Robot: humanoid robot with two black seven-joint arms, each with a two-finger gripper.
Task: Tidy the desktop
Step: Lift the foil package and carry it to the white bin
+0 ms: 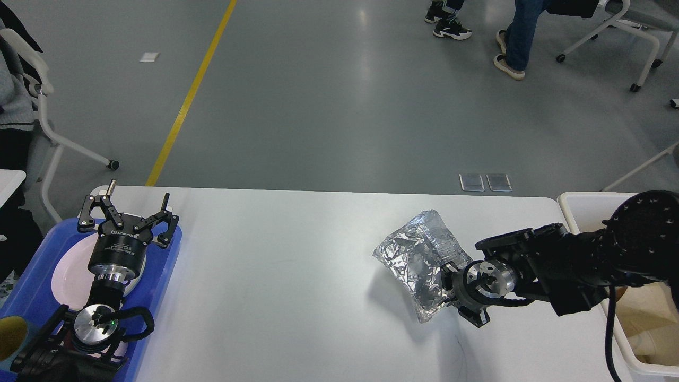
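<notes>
Right gripper [448, 289] fingers hidden behind the foil bag [419, 260]; bin [575, 204] cut off at right edge

I see the desktop [297, 276] as a wide, smooth, white top with rounded far corners. It lies flat and fills the lower half of my view, its far edge running straight across against the grey floor. Most of its surface is bare and a little glossy. Its left part goes under a blue tray [168, 260], and at its right edge a cream bin [570, 204] stands just beside it.
</notes>
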